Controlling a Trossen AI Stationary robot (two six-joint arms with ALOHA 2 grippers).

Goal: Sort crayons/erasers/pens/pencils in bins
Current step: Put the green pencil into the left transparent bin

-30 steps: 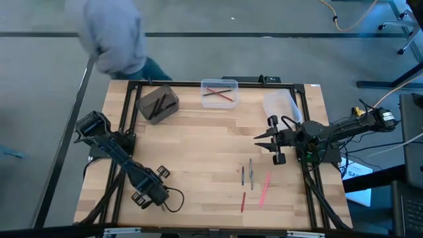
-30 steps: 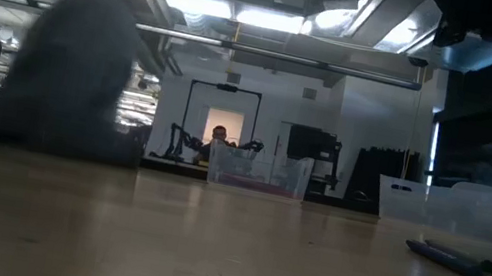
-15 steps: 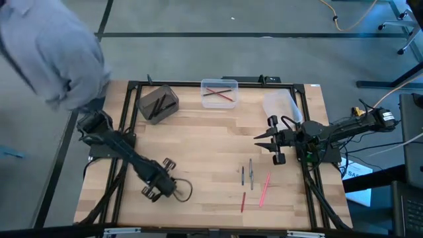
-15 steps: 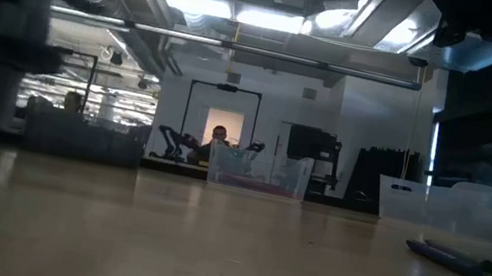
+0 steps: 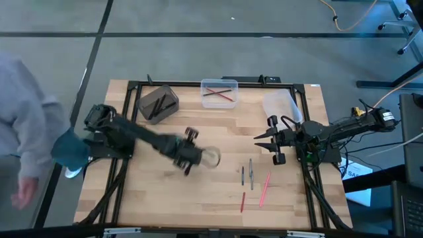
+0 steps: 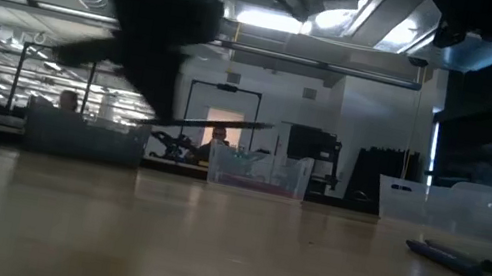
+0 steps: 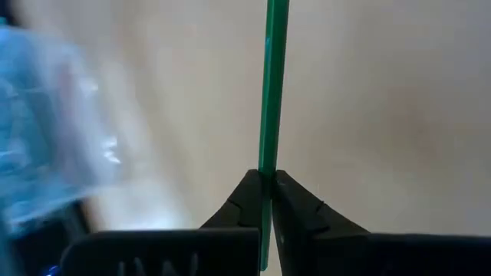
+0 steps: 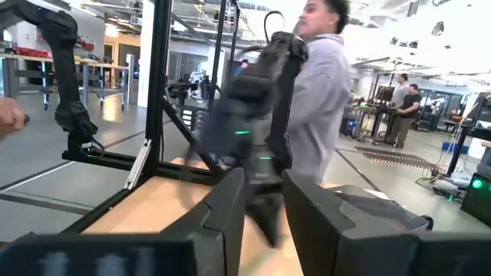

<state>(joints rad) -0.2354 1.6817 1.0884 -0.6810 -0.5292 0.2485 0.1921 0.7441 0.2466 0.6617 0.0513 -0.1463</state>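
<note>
My left gripper (image 7: 267, 178) is shut on a thin green stick (image 7: 271, 84). In the high view it is blurred above the middle of the table (image 5: 192, 153). My right gripper (image 5: 274, 141) is open and empty at the right, beside the translucent whitish bin (image 5: 281, 106). A dark grey bin (image 5: 158, 104) and a clear bin (image 5: 219, 93), each with sticks inside, stand at the far edge. Three grey sticks (image 5: 246, 174), a pink one (image 5: 265, 188) and a red one (image 5: 242, 201) lie flat on the table. My left gripper pinches the green stick near one end (image 7: 268, 165) between its two fingertips. The stick runs along the fingers and juts out straight ahead of them. It seems to be lifted clear of the table.
A person in a grey top (image 5: 26, 152) stands at the table's left side, close to the left arm's base (image 5: 99, 122). A black frame (image 5: 218, 82) runs round the table top. Bare wood (image 5: 198, 198) lies in the near middle.
My left arm has swung fast from the table's near left corner toward the middle, going right and toward the far edge. The person has walked from the far left corner round to the left side.
</note>
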